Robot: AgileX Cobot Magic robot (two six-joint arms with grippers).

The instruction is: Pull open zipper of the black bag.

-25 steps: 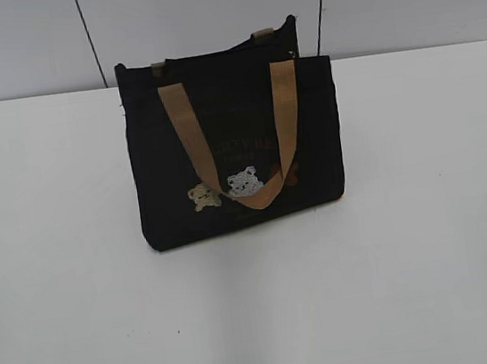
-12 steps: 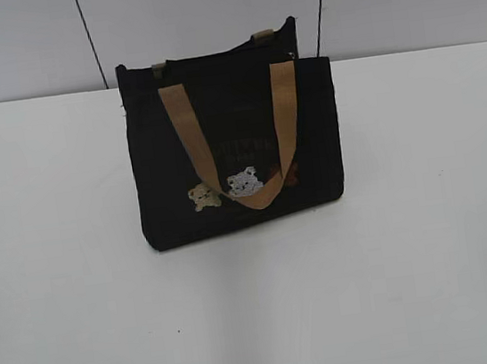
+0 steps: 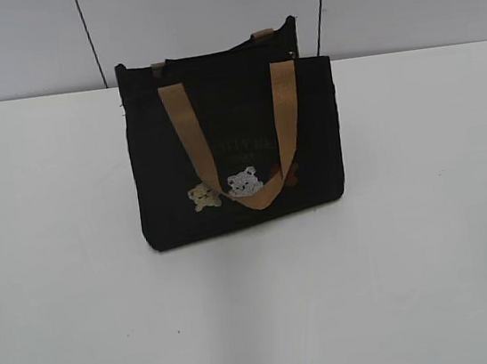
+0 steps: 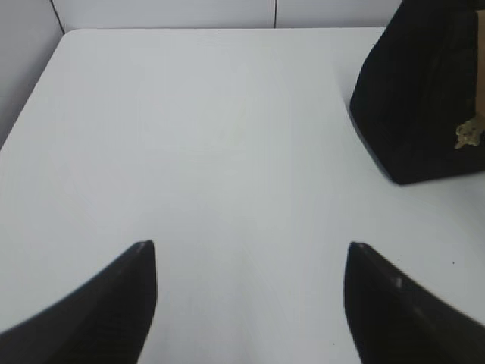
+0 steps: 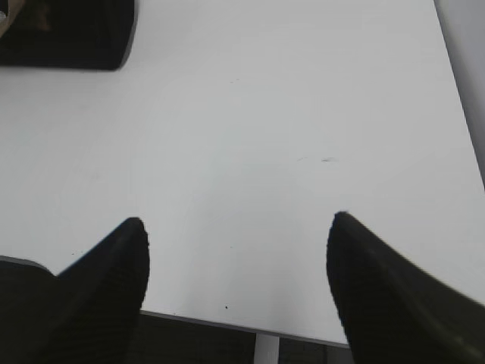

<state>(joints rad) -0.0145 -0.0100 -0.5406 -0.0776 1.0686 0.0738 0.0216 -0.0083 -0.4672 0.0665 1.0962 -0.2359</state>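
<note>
The black bag [image 3: 234,147] stands upright on the white table, its tan handle hanging down the front over small bear patches [image 3: 243,182]. The zipper [image 3: 209,55] runs along the bag's top edge; its pull tab is too small to make out. Neither gripper shows in the exterior view. In the left wrist view my left gripper [image 4: 250,244] is open over bare table, with the bag's corner [image 4: 417,98] far ahead at the upper right. In the right wrist view my right gripper [image 5: 236,218] is open and empty, with the bag [image 5: 68,34] far off at the upper left.
The white table [image 3: 415,258] spreads wide around the bag. A pale wall with dark seams [image 3: 90,36] rises just behind it. The right gripper hangs over the table's near edge [image 5: 227,318].
</note>
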